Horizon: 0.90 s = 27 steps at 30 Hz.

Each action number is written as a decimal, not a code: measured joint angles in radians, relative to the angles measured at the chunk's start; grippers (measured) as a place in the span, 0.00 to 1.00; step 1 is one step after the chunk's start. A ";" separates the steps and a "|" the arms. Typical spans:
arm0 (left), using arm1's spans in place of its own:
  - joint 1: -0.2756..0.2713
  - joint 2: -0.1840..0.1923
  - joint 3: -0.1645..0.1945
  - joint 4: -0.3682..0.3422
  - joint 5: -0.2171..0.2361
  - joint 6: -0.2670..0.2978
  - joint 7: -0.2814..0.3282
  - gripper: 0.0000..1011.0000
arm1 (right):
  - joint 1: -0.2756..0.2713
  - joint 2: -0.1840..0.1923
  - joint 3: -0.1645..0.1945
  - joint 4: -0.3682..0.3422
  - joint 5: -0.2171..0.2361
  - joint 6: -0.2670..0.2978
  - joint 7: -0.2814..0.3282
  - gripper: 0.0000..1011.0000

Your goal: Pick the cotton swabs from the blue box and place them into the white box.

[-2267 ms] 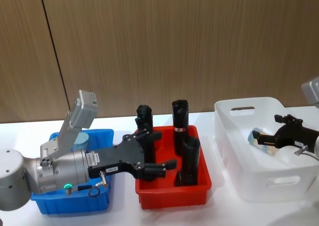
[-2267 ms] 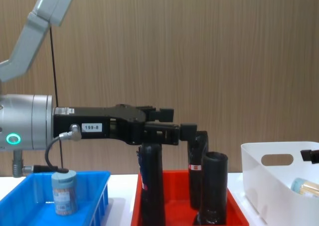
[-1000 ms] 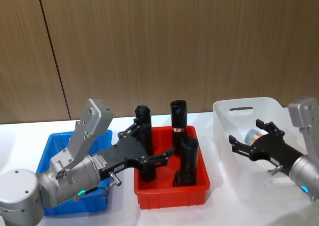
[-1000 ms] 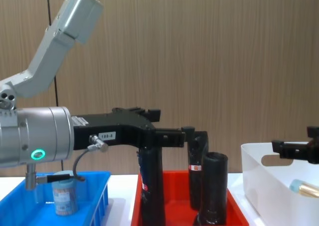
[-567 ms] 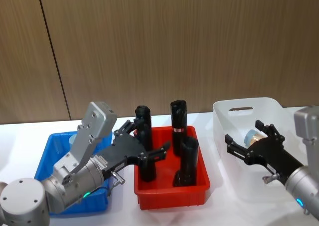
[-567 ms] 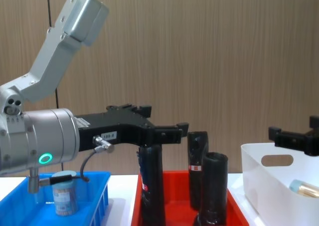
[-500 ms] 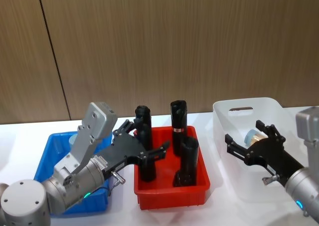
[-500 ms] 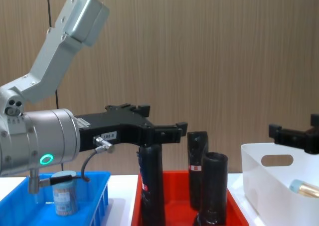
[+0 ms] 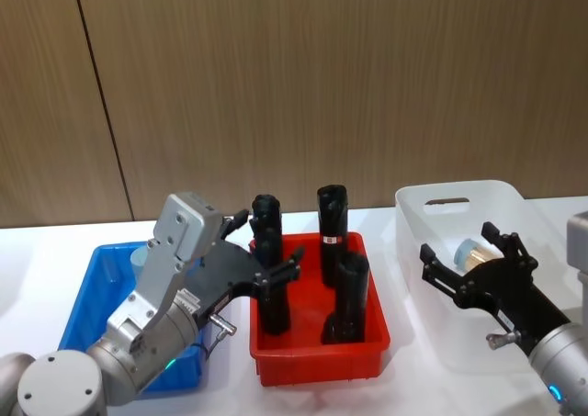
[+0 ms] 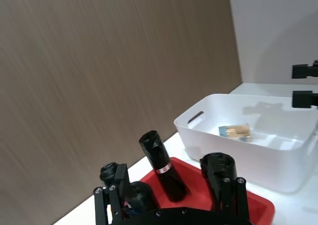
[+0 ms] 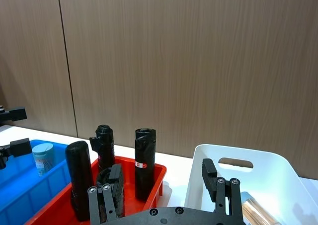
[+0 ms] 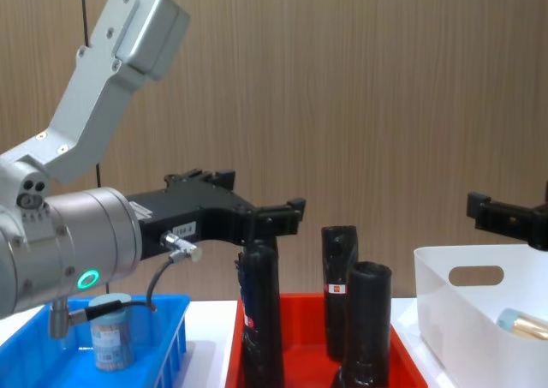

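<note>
1. Cotton swabs: one jar (image 12: 110, 330) upright in blue box (image 9: 92, 287), lower left; another lying in white box (image 9: 457, 196), right.
2. Left gripper (image 9: 266, 242), spread and empty, hangs over red tray (image 9: 317, 356); right gripper (image 9: 457, 241), spread, over white box.
3. Probable step: reaching for the upright jar; next, straddle it squarely.
4. Black tube (image 12: 340, 264) band label: illegible.

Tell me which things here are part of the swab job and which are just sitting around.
Job: blue box with an upright swab jar; white box with a tipped swab jar; left hand, open near the black tubes; right hand, open over the white box.
Lying about: red tray, black tubes.
</note>
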 joint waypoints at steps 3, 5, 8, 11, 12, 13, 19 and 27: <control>0.009 -0.001 0.004 -0.011 0.008 -0.004 0.041 0.99 | 0.000 0.000 0.000 -0.001 0.000 0.000 0.000 0.99; 0.016 -0.001 0.007 -0.019 0.013 -0.006 0.069 0.99 | -0.001 0.000 0.000 -0.001 0.000 0.000 0.000 0.99; 0.026 -0.002 0.011 -0.031 0.021 -0.010 0.109 0.99 | -0.001 0.000 0.000 -0.001 0.000 0.000 0.000 0.99; 0.033 -0.003 0.014 -0.039 0.028 -0.013 0.140 0.99 | -0.001 0.000 0.000 -0.001 0.000 0.000 0.000 0.99; 0.037 -0.003 0.016 -0.044 0.031 -0.014 0.158 0.99 | -0.001 0.000 0.000 -0.001 0.000 0.000 0.000 0.99; 0.039 -0.003 0.016 -0.047 0.033 -0.015 0.168 0.99 | -0.001 0.000 0.000 -0.001 0.000 0.000 0.000 0.99; 0.054 -0.005 0.023 -0.065 0.046 -0.021 0.231 0.99 | -0.001 0.000 -0.001 -0.001 0.000 0.000 0.000 0.99; 0.060 -0.005 0.025 -0.072 0.051 -0.022 0.253 0.99 | -0.001 0.000 -0.001 -0.001 0.000 0.000 0.000 0.99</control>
